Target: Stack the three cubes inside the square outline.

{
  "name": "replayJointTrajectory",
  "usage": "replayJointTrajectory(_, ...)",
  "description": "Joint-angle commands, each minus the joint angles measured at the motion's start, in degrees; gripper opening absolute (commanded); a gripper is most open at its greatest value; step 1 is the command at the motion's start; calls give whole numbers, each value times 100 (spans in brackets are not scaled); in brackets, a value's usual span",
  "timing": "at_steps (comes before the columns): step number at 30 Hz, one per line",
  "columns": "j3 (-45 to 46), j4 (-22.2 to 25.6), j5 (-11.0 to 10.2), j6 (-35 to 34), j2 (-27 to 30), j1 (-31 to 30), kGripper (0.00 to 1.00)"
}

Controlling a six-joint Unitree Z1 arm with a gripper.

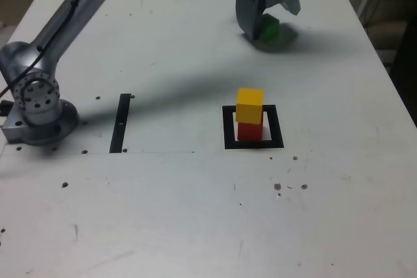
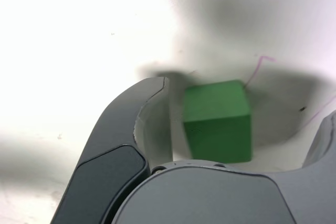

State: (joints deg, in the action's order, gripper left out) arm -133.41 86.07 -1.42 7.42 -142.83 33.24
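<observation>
my white table [image 1: 195, 213] is scuffed and speckled with small dark marks. flat on it lie the square outline [image 1: 254, 142] and, toward the exterior view's left, a thin black strip [image 1: 120, 124]. the green cube [image 1: 270, 30] sits on it at the far side, the red cube [image 1: 249, 131] inside the outline.

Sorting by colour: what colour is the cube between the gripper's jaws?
Green cube, clearest in the wrist view.

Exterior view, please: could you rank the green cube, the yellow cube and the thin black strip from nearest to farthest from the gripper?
1. Green cube: between the open fingers of the gripper, at the table's far side.
2. Yellow cube: atop the red cube, inside the square outline.
3. Thin black strip: toward the exterior view's left, near the arm's base.
</observation>
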Motion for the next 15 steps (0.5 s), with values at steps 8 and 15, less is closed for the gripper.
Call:
replayJointTrajectory(8, -108, 170, -5, -132, -142, 58, 66)
replayJointTrajectory(15, -148, 82, -96, -141, -125, 9, 30)
